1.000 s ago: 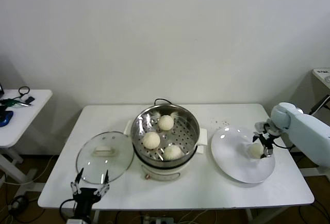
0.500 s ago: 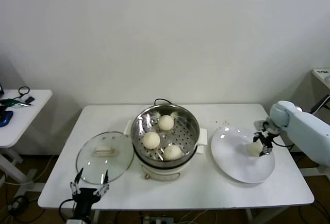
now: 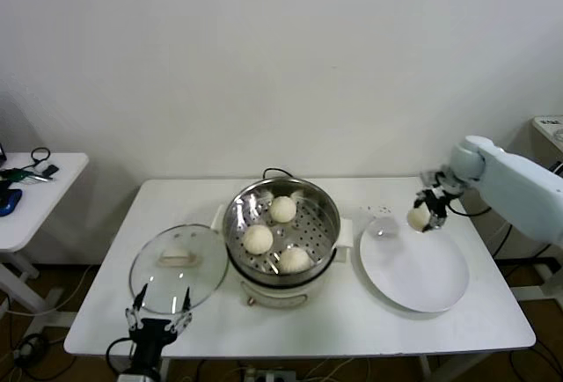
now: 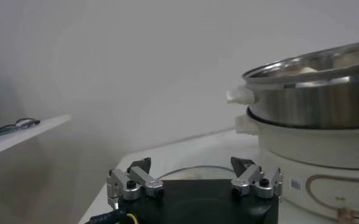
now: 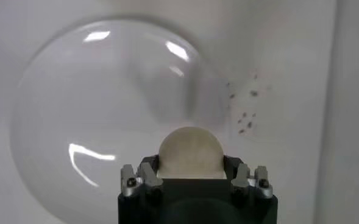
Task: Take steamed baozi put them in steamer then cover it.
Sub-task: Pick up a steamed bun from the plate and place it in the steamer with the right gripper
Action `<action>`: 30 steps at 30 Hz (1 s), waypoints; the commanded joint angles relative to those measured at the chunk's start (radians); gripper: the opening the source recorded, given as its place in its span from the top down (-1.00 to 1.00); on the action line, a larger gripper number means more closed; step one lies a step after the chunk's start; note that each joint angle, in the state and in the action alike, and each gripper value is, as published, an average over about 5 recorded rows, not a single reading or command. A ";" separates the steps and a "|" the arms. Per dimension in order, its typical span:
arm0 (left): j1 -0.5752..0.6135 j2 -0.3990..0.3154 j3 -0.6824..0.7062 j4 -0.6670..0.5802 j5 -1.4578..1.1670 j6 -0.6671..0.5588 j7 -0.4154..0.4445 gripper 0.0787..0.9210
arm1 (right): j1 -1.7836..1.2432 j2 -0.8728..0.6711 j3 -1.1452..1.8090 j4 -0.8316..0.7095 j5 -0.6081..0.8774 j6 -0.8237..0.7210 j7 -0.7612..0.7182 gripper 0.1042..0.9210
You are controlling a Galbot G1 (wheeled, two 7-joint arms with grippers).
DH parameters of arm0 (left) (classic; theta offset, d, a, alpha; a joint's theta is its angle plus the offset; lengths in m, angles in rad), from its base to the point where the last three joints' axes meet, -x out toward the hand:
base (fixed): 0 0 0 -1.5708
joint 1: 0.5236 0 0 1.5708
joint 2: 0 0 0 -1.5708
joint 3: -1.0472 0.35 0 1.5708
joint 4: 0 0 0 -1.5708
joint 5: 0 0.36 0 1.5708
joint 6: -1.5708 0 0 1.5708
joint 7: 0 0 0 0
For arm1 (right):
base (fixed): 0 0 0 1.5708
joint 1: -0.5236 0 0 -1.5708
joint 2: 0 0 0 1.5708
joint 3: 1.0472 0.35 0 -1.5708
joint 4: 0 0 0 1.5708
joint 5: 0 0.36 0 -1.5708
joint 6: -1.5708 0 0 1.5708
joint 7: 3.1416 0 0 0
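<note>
A: Start with the head view. Where is everything?

B: The steamer (image 3: 282,239) stands mid-table on its cream-white base, uncovered, with three steamed baozi (image 3: 259,238) on the perforated tray. The cover (image 3: 179,268), a glass lid with an oblong cream handle, lies flat on the table (image 3: 352,329) just to the steamer's left. A white plate (image 3: 418,272) lies to its right with nothing on it.

A: And the fourth bun?

B: The right gripper (image 3: 422,214) holds it in the air above the plate's far edge, fingers closed on the held baozi (image 3: 417,217). The left gripper (image 3: 158,319) sits at the table's near edge, below the cover, fingers spread apart and holding nothing.

A: What does the left wrist view add?

B: The steamer (image 4: 313,115) from the side: the shiny steel pot wall, a white side handle, and the cream base beneath, which the head view mostly hides. The left gripper (image 4: 194,182) shows its two finger sets well apart. The buns are barely visible over the rim.

A: The right wrist view?

B: The held baozi (image 5: 189,153) sits as a pale dome between the fingers of the right gripper (image 5: 191,176), confirming the grip. Below it lies the plate (image 5: 63,122), bare and glossy, with small dark specks (image 5: 245,111) on the table beside it. Neither steamer nor cover shows here.
</note>
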 commanded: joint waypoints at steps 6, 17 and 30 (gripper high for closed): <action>0.009 0.011 0.000 -0.014 -0.054 -0.012 0.003 -0.77 | 0.420 0.223 -0.387 0.134 0.485 -0.180 0.041 -0.43; -0.004 0.022 0.004 -0.023 -0.085 -0.013 0.006 -0.77 | 0.533 0.340 -0.508 0.250 0.699 -0.253 0.098 -0.43; -0.009 0.031 -0.004 -0.026 -0.094 -0.011 0.004 -0.77 | 0.514 0.403 -0.640 0.366 0.812 -0.298 0.177 -0.43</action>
